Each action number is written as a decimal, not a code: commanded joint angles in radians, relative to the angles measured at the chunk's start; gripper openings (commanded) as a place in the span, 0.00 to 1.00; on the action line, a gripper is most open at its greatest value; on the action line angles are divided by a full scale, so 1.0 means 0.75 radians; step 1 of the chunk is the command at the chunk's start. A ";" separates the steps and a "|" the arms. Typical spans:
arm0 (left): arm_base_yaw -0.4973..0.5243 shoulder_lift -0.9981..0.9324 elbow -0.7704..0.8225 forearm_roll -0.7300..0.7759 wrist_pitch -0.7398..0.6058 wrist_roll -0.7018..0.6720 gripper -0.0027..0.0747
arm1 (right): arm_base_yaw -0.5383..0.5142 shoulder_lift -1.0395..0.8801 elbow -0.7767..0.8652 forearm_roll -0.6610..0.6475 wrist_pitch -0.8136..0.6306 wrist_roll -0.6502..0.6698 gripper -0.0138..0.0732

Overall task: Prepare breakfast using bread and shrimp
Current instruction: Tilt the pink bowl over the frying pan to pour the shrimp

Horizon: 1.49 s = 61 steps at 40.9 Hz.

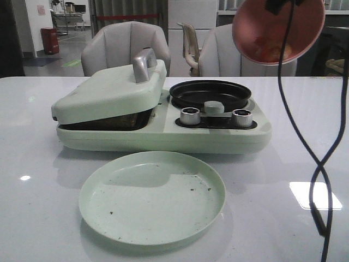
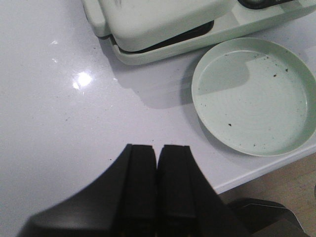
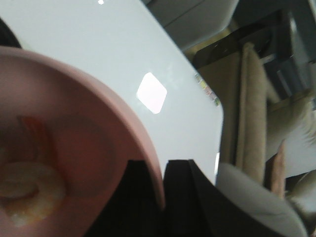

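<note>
A pink bowl (image 1: 278, 30) hangs tilted high at the right, above and to the right of the black round pan (image 1: 210, 94) of the pale green breakfast maker (image 1: 163, 136). Pale shrimp (image 1: 275, 52) lie inside it, and the right wrist view shows shrimp (image 3: 29, 192) close up on the bowl's floor (image 3: 84, 148). My right gripper (image 3: 165, 168) is shut on the bowl's rim, one finger inside and one outside. My left gripper (image 2: 158, 150) is shut and empty over bare table near the front edge, left of the green plate (image 2: 254, 96). The bread is hidden.
The maker's lid (image 1: 109, 93) with its grey handle (image 1: 143, 64) rests almost closed over the left side. An empty green plate (image 1: 152, 196) with dark crumbs lies in front. A black cable (image 1: 316, 164) hangs at the right. Chairs stand behind the table.
</note>
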 commanded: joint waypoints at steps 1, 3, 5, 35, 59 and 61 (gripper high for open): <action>-0.008 -0.015 -0.035 -0.008 -0.089 -0.011 0.16 | 0.060 -0.012 -0.051 -0.391 0.020 0.179 0.21; -0.008 -0.015 -0.035 -0.008 -0.089 -0.011 0.16 | 0.087 0.014 -0.051 -0.523 0.052 0.238 0.21; -0.008 -0.015 -0.035 -0.008 -0.089 -0.011 0.16 | 0.115 0.043 -0.051 -0.649 0.084 0.289 0.21; -0.008 -0.015 -0.035 0.013 -0.089 -0.011 0.16 | 0.221 0.331 -0.422 -0.853 0.357 0.343 0.21; -0.008 -0.015 -0.035 0.034 -0.129 -0.011 0.16 | 0.234 0.450 -0.523 -0.853 0.461 0.252 0.21; -0.008 -0.015 -0.035 0.034 -0.129 -0.011 0.16 | 0.235 0.450 -0.535 -0.853 0.483 0.252 0.21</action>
